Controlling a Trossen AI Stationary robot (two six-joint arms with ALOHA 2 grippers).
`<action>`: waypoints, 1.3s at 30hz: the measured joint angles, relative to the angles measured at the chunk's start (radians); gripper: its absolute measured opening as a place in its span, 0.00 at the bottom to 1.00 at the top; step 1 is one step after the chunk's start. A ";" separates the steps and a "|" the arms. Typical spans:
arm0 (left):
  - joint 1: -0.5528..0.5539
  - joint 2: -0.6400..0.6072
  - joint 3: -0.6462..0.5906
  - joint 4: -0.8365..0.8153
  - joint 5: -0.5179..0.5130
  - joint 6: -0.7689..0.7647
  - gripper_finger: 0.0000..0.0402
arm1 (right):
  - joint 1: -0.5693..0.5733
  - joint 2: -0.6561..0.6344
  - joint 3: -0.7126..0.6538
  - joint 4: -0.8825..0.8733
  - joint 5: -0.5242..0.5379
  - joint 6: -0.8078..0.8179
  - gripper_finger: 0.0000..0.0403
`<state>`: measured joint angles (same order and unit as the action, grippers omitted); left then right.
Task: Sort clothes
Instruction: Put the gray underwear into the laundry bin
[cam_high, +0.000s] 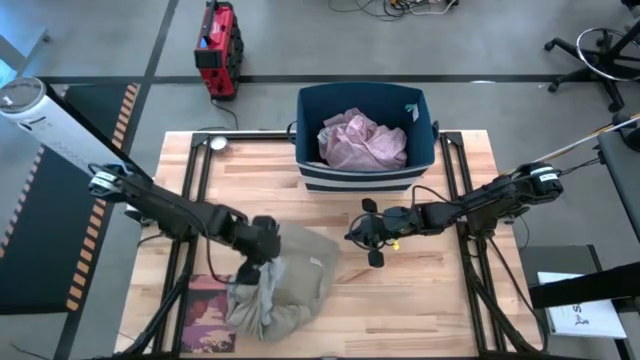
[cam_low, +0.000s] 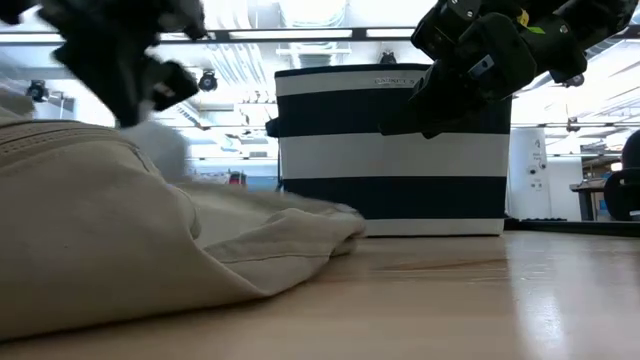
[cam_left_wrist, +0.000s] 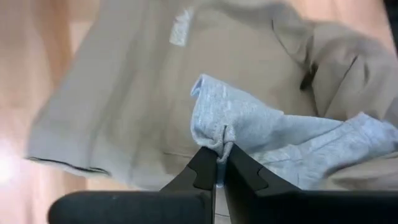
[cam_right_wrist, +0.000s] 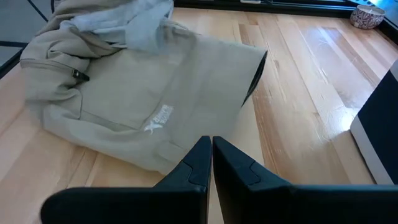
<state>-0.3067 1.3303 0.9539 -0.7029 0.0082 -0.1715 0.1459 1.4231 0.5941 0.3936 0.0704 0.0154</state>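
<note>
Over on the left side of the counter (cam_high: 400, 310), the left gripper (cam_left_wrist: 217, 163) is hanging over a heap of clothes, its 2 fingers pressed together and pinching a small fold of a pale blue garment (cam_left_wrist: 292, 140). That garment is lying on top of the large khaki-beige garment (cam_high: 300, 275), which is sprawling across the front left part of the wooden top with a small white logo showing on its cloth. From the low view the beige cloth is filling the near left, bunched in soft ridges. A flat book with a dark pinkish cover (cam_high: 205, 312) is peeking out from under the heap's left edge (only part of it is showing).

Toward the middle, at the back edge of the counter, a navy and white striped bin (cam_high: 365, 172) is standing upright, and a lilac-pink garment (cam_high: 362, 140) is lying crumpled inside it.

To the right of the heap, the right gripper (cam_right_wrist: 210, 152) is hovering above bare wood near the counter's middle, in front of the bin, its 2 fingers shut on nothing and pointing toward the beige garment, which is lying just ahead of them without touching. Beyond the counter's back left corner, a red machine (cam_high: 217, 45) is sitting on the floor.
</note>
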 joint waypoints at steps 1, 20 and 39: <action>0.010 -0.016 0.000 0.003 0.000 0.006 0.00 | 0.000 0.000 0.000 0.000 0.000 0.000 0.00; 0.270 -0.270 0.000 0.313 -0.053 0.103 0.00 | 0.000 0.000 0.000 0.000 0.000 0.000 0.00; 0.643 -0.234 0.009 0.936 0.198 0.318 0.00 | 0.000 0.000 0.000 0.000 0.000 0.000 0.00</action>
<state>0.3363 1.0967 0.9633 0.2330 0.2057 0.1467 0.1457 1.4231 0.5941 0.3941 0.0708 0.0153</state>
